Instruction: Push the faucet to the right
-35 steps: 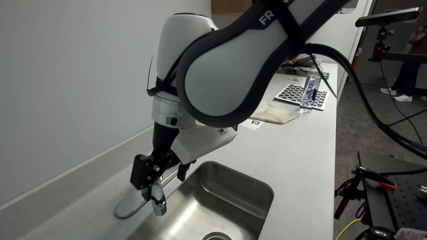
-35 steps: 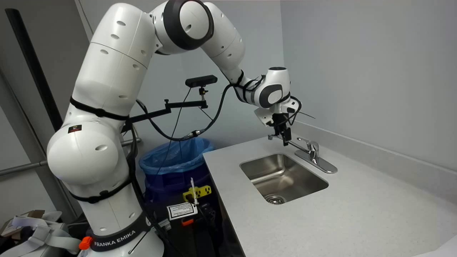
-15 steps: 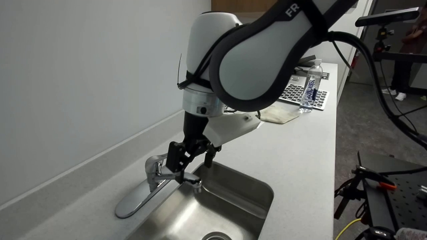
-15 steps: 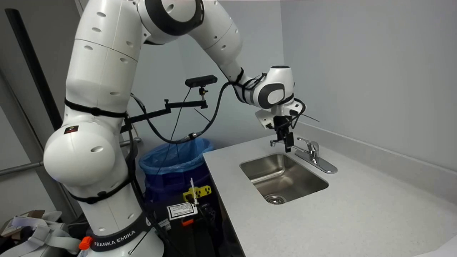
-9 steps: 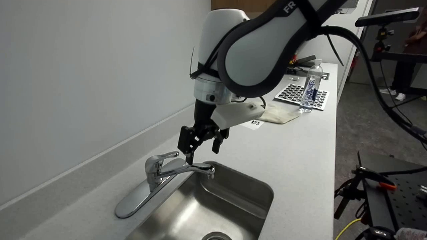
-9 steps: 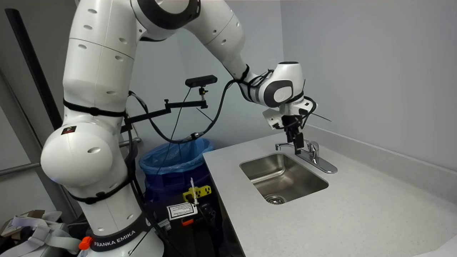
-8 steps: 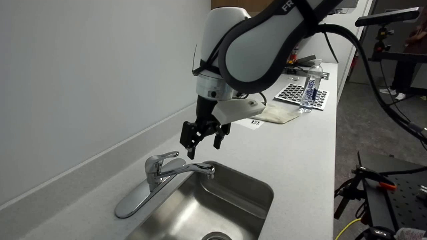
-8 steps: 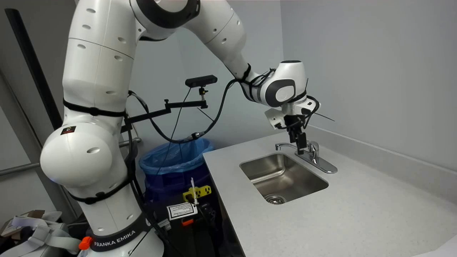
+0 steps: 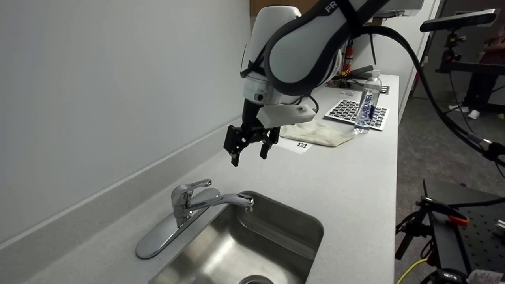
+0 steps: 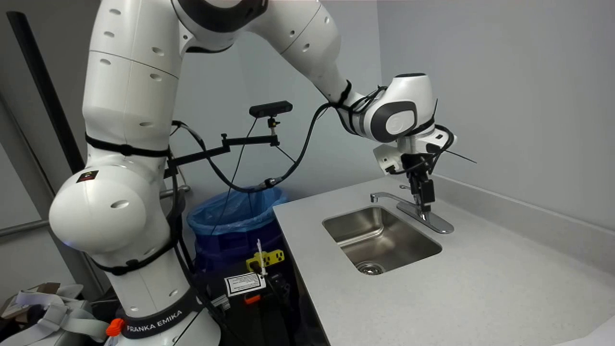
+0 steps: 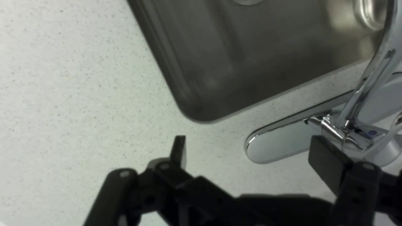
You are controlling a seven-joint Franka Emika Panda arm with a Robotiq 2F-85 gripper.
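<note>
The chrome faucet (image 9: pixel 221 200) stands behind the sink, its spout out over the sink (image 9: pixel 294 252) near one end. In an exterior view my gripper (image 10: pixel 425 204) hides the faucet's body, but the spout (image 10: pixel 391 196) and handle tip show. My gripper (image 9: pixel 249 157) is open and empty above the counter, higher than the faucet and apart from it. In the wrist view the gripper's fingers (image 11: pixel 248 141) are wide apart, with counter and the faucet's base plate between them. The faucet's spout (image 11: pixel 372 81) shows at the right edge, and the right finger overlaps its body in the picture.
A wall (image 9: pixel 118 118) runs along the back of the counter (image 10: pixel 456 293). On the counter farther along lie a beige cloth (image 9: pixel 315 134), a marker sheet (image 9: pixel 294 146), a keyboard-like board (image 9: pixel 345 109) and a standing water bottle (image 9: pixel 367 104).
The spout has swung round, moving right in an exterior view, with my gripper alongside it. In the last half second my gripper has risen away from it, and the spout has stayed still.
</note>
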